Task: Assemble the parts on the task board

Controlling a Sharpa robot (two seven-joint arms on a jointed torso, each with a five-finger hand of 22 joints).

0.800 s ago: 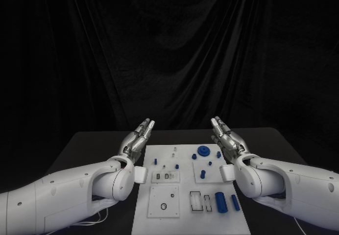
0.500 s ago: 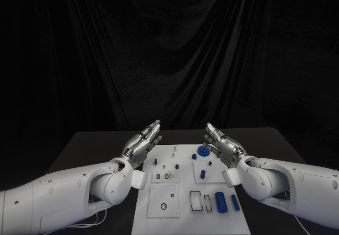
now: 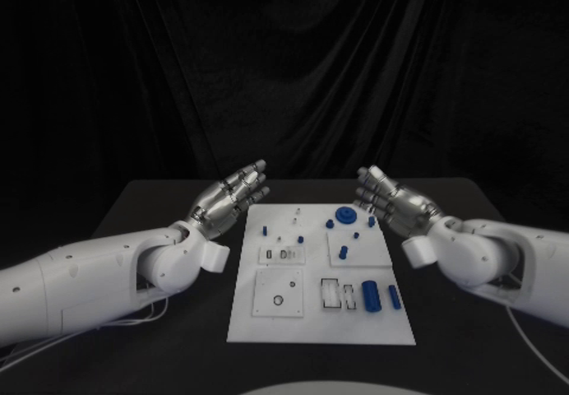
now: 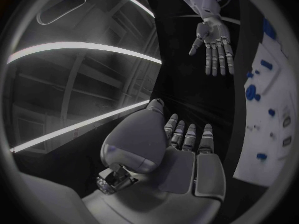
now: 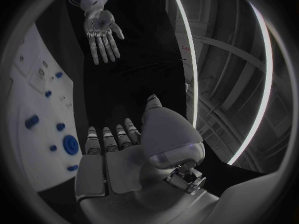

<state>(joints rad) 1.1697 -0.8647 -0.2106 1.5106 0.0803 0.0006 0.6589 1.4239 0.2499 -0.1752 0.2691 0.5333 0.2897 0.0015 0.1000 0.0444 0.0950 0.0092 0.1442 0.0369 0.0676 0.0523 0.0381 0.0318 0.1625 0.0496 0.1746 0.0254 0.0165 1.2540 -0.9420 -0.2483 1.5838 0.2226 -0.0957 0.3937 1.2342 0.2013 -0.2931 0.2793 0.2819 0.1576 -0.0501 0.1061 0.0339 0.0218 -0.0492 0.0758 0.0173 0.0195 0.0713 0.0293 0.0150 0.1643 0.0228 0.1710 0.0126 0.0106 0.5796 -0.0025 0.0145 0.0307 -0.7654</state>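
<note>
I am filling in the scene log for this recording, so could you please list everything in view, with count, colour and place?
table: one, black, under everything, in front of a black curtain.
task board: one, white, flat in the middle of the table, between the two hands.
gear-shaped part: one, blue, at the board's far edge, near the right hand.
cylinder parts: two, blue, lying side by side on the board's near right area.
small parts: several, blue, scattered over the board's far half; exact number hard to tell.
left hand: one, silver, raised left of the board, fingers apart, holding nothing.
right hand: one, silver, raised right of the board, fingers apart, holding nothing.
</note>
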